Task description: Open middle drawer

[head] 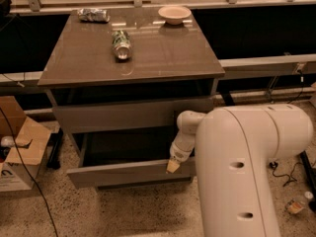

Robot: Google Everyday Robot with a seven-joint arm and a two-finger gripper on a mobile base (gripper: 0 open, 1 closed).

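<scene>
Grey-brown and handleless, the middle drawer (118, 173) stands part way out of the cabinet. Its front panel is low in the camera view and well forward of the upper front panel (123, 115), and the dark hollow of its box shows between the two. The gripper (173, 166) sits at the top edge of that front, towards its right end, touching the lip or hooked over it; you cannot tell whether it is open or closed.

Because the contact is off-centre, the likely risk is the drawer skewing on its runners. Pull straight back along the drawer's own line, level, with no sideways drag and no lift. Go slowly enough that the tip does not slip off the thin edge.

The bulky white arm (247, 167) stands just right of the drawer, so leave it room. On the cabinet top (163, 63) are a can (121, 44) lying on its side, a bowl (174, 14) and a crumpled packet (94, 15); a jerk could set the can rolling. A cardboard box (19, 147) rests on the floor to the left, apart from the drawer.
</scene>
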